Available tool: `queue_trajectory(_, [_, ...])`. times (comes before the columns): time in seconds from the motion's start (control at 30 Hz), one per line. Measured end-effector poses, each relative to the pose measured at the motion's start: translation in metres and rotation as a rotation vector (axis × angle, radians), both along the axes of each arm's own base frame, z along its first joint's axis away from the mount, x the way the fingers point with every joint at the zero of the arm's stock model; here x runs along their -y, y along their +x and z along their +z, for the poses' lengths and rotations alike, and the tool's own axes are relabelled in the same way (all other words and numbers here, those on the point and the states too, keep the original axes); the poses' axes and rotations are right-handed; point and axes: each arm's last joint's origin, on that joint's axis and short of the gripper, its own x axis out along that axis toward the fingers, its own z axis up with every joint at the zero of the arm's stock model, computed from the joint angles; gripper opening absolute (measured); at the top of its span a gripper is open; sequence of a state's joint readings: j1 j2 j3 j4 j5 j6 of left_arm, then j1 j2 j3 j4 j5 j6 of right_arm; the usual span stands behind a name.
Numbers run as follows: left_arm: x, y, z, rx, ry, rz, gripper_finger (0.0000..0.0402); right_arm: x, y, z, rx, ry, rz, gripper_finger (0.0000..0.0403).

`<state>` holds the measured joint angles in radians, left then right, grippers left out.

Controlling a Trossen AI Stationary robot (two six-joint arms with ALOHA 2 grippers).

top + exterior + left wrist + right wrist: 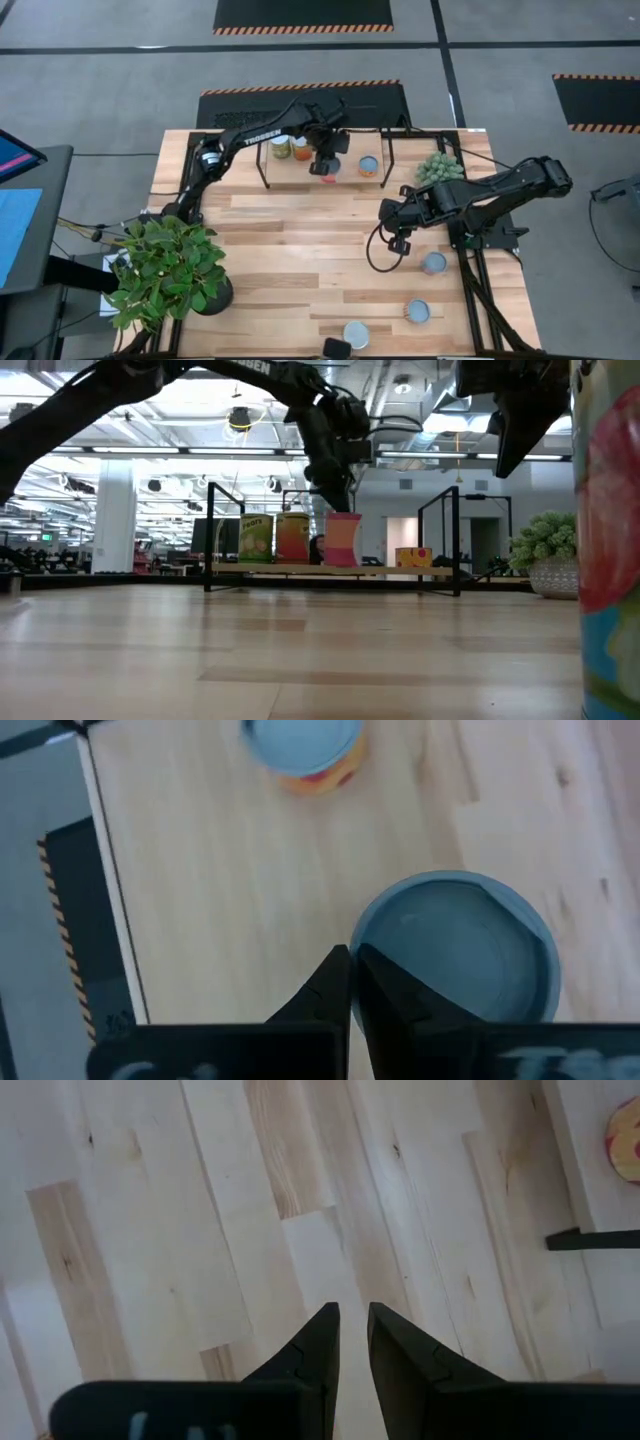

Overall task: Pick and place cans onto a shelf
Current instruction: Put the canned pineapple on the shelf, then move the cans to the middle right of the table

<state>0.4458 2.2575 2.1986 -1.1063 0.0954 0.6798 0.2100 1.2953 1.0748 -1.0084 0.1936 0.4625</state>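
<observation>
The shelf (400, 180) stands at the table's far side. On it stand a green-yellow can (281, 147), an orange can (302, 151), a pink can (329, 166) and an orange can with a blue top (369, 166). My left gripper (352, 982) is shut on the pink can's top rim (365, 935). The pink can stands upright on the shelf board (342, 541). My right gripper (393, 228) is part open and empty above the bare table, near the shelf's front edge. Three more cans (434, 263), (418, 312), (356, 334) stand at the near right. My left gripper points down, with its shut fingertips (343, 508) at the edge of the pink can's top. The can's rim is between the fingers.
A large potted plant (165, 275) stands at the near left corner. A small green plant (437, 167) sits by the shelf's right end. The shelf's black legs (590, 1238) stand close to my right gripper. One can (610, 540) stands close before the low camera.
</observation>
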Motion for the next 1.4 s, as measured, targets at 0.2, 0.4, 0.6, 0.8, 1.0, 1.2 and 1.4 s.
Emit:
queue_trajectory(0.2, [-0.009, -0.004, 0.000, -0.014, 0.020, 0.038, 0.0000, 0.000, 0.000, 0.000, 0.000, 0.001, 0.000, 0.0082])
queue_trajectory(0.4, [-0.013, -0.007, 0.000, -0.026, 0.041, 0.089, 0.0009, 0.000, 0.000, 0.000, 0.000, 0.004, 0.001, 0.0082])
queue_trajectory(0.6, [-0.014, -0.007, 0.000, -0.033, 0.054, 0.106, 0.0031, 0.000, 0.000, 0.000, -0.001, 0.008, 0.002, 0.0082])
queue_trajectory(0.8, [-0.015, -0.007, 0.000, -0.028, 0.055, 0.107, 0.0063, 0.000, 0.000, 0.000, -0.002, 0.009, 0.002, 0.0082])
queue_trajectory(1.0, [-0.016, -0.007, 0.000, -0.044, 0.098, 0.127, 0.0088, 0.000, 0.000, 0.000, -0.002, 0.008, 0.002, 0.0082])
queue_trajectory(1.2, [-0.009, -0.011, 0.020, -0.017, 0.112, 0.120, 0.0094, -0.001, 0.000, 0.000, -0.003, 0.008, 0.004, 0.0082])
queue_trajectory(1.4, [0.005, -0.018, 0.070, 0.075, 0.140, 0.168, 0.0094, -0.007, -0.002, 0.000, -0.006, 0.011, 0.023, 0.0082])
